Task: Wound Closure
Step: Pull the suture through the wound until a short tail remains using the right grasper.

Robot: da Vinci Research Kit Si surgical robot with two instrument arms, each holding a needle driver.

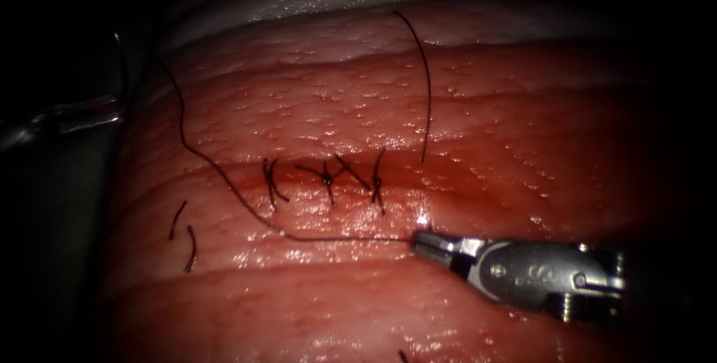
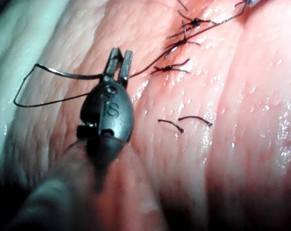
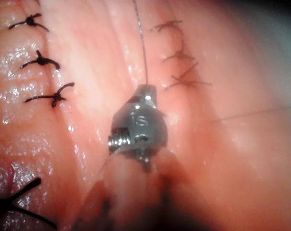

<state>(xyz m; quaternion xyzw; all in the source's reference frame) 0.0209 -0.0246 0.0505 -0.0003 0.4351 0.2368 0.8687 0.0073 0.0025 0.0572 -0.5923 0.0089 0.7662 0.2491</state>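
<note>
gripping the thread (image 1: 328,240) at its tip, right tool (image 1: 429,245) clamped; left tool (image 2: 118,61) holding needle (image 2: 63,74).

Open tissue (image 1: 523,131) right of knots (image 1: 326,178), nothing lying there. Taut thread (image 1: 224,176) crosses left approach; cut ends (image 1: 183,232) nearby. Right tool (image 1: 427,244) blocks just below cut.

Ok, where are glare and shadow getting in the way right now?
Endoscope view: a bright glint on the wet red pork tissue sits just above the silver right tool, which is shut on the dark thread. The dark left tool lies in deep shadow left of the cut. Left wrist view: evenly lit, but its grip on the thin curved needle is unclear. Right wrist view: sheen beside the black knots.
</note>
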